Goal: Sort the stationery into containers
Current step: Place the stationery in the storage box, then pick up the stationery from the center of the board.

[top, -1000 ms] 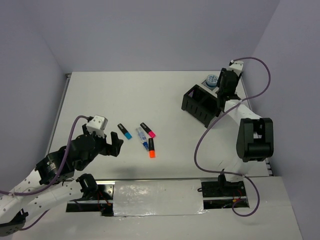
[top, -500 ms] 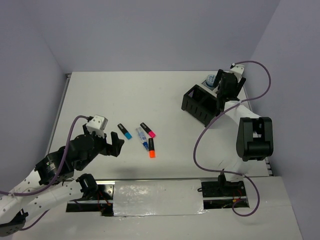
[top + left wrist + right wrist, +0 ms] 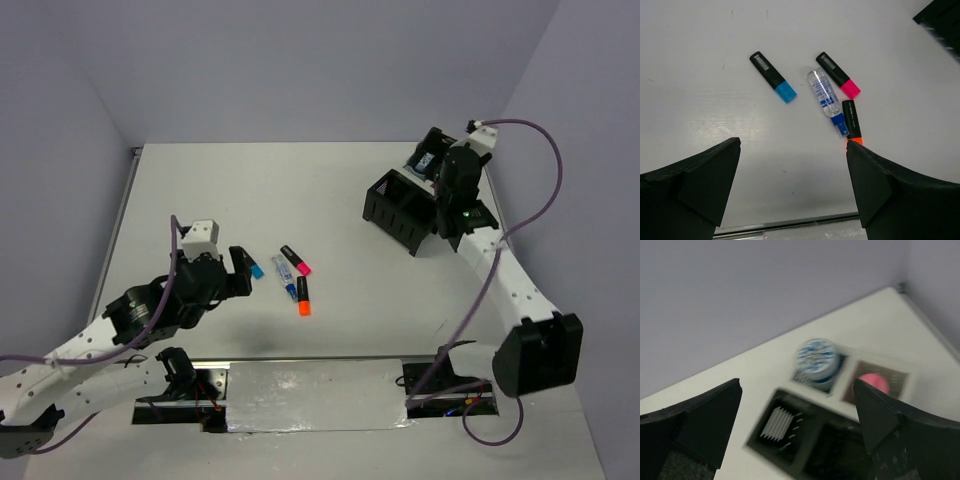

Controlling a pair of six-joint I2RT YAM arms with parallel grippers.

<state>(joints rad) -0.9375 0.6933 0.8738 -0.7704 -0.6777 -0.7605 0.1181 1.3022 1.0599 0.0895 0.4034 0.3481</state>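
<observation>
While your left claw (image 3: 792, 150) and right claw (image 3: 797, 387) gape empty, the blue-capped highlighter (image 3: 773, 77), pink-capped highlighter (image 3: 838, 75) and orange-capped highlighter (image 3: 851, 120), stubby black, flank a clear blue-tipped marker (image 3: 826, 100) mid-frame.

1. Right gripper (image 3: 797, 385): two dark fingers (image 3: 695, 425) at the bottom corners, spread wide, nothing between them.
2. View is blurred.
3. White box (image 3: 905, 377) past the fingers, two compartments side by side.
4. Left compartment holds a round blue-white patterned roll (image 3: 815, 356), upright, top sticking above the rim.
5. Right compartment holds a pink item (image 3: 874, 382); only its rounded top shows.
6. Black box (image 3: 807, 440) just in front of the white box, touching or nearly so; can't tell which.
7. Pale ribbed patch inside the black box's left compartment; right compartment dark.
8. White table (image 3: 750, 375) under both boxes, grey-purple wall (image 3: 765, 290) behind, table corner at upper right.
</observation>
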